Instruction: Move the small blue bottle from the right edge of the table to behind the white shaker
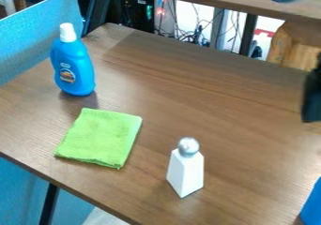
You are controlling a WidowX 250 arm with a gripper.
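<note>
Black gripper (311, 97): right edge; opening cannot be determined.
Smooth blue object (312, 207): lower right; allow clearance.
White tapered bottle (186, 170): upright; likely steadiest gripped squarely.

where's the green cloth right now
In the camera view, the green cloth lies left of centre on the table, between the blue bottle and the white shaker.

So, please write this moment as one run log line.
gripper: right edge | silver-topped white object: upright | green cloth: flat | blue bottle: upright behind cloth | blue item: cut off, lower right
</note>
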